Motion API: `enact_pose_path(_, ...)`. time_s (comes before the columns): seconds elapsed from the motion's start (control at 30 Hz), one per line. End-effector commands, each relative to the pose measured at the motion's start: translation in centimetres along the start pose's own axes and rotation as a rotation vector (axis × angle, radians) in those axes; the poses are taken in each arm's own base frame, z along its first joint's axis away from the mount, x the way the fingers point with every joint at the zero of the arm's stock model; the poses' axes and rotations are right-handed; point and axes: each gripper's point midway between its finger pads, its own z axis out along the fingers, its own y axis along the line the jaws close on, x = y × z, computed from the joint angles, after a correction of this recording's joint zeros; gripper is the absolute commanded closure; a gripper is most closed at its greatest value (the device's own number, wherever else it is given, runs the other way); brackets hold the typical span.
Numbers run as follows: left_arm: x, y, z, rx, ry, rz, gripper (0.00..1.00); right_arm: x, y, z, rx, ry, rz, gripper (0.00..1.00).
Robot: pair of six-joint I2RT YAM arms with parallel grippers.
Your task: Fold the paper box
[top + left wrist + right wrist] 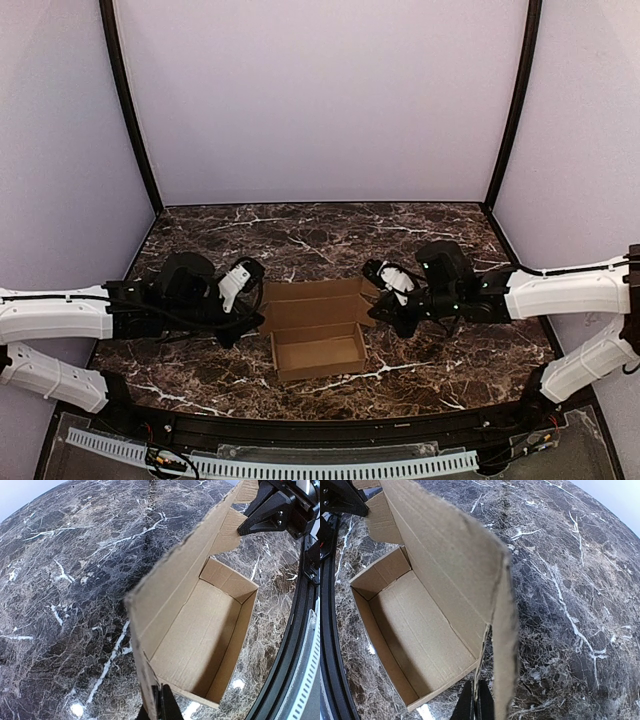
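The paper box is plain brown cardboard and sits mid-table as an open tray, its lid panel standing up behind. My left gripper is at the lid's left end and my right gripper at its right end. In the left wrist view the left gripper is shut on the thin edge of a side flap of the paper box. The right wrist view shows the right gripper shut on the edge of the opposite flap of the paper box.
Dark marbled table with pale walls on three sides. A black rail runs along the near edge. Each wrist view catches the other gripper beyond the box: the right gripper and the left gripper.
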Motion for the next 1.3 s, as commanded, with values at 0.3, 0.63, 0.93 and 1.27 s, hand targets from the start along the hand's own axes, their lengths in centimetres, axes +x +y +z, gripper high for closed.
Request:
enact_pose_path(0.3,-2.3,0.2,1.0,-0.019,-0.028,-0.059,1.0,-1.9,1.0,1.5,0.16,0.036,0.112,1.0)
enact_pose_path(0.63,-3.4,1.2,3.4,-0.083,-0.038,-0.088,1.0,-2.1,1.2,2.8,0.349,0.0,0.297,1.0)
enact_pose_path(0.93,-3.3,1.1,3.8,-0.071,-0.033,-0.095,1.0,-2.9,2.3,3.6,0.393,-0.016,0.292,1.0)
enact_pose_path(1.27,-2.7,0.7,1.8,-0.042,-0.085,-0.069,1.0,-5.6,2.8,1.5,0.373,-0.085,0.272,1.0)
